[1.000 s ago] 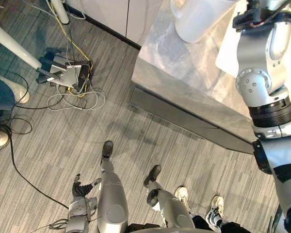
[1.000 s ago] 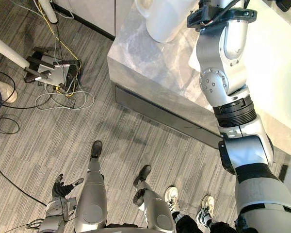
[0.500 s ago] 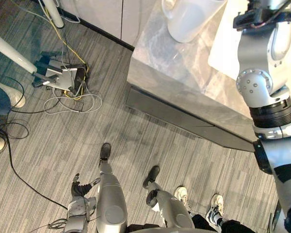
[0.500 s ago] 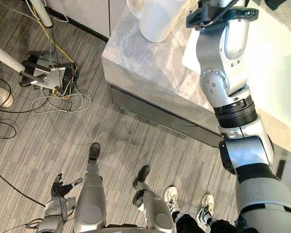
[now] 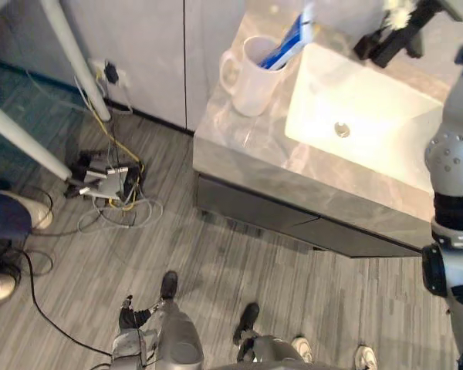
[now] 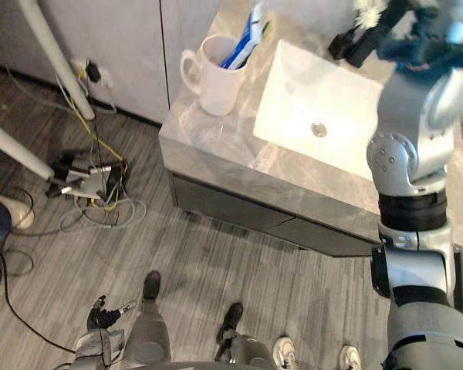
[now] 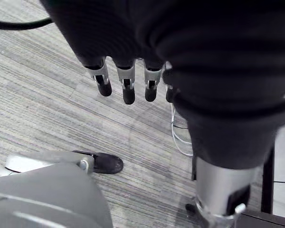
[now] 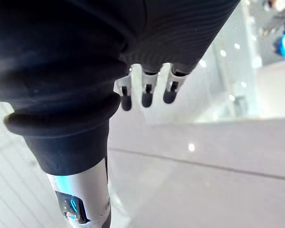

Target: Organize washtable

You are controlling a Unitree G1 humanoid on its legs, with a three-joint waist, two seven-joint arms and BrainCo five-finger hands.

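Where the scene lies nearest, the left hand [image 7: 128, 88] is seen hanging low over the grey wood-grain plank floor [image 5: 239, 254], its fingers straight and slack, nothing grasped. Two white trainers of a person [image 5: 299, 348] are noted on that floor at the view's lower edge. To the left, a blue-clad leg with a pale shoe [image 5: 15, 218] is recorded at the view's margin. Near it, a tangle of white, yellow and black cables round a small power block [image 5: 108, 183] lies at the foot of two slanting white poles [image 5: 23, 139].

Further on, a grey marble-patterned washtable [image 5: 239, 146] is set out, with a long dark drawer front [image 5: 293, 223] beneath its near edge. On its left end a white ceramic mug with a handle [image 5: 249, 69] stands upright, with a blue-and-white tube [image 5: 288, 42] leaning inside it. Just beside the mug, a white rectangular basin [image 5: 370, 116] is sunk into the top, with a round metal drain [image 5: 342, 129] in its floor.

The right hand [image 8: 146, 92] is held raised near the basin's far side, fingers extended and loose, nothing held. Beyond the washtable's left end, flat pale grey wall panels [image 5: 139, 54] are listed.
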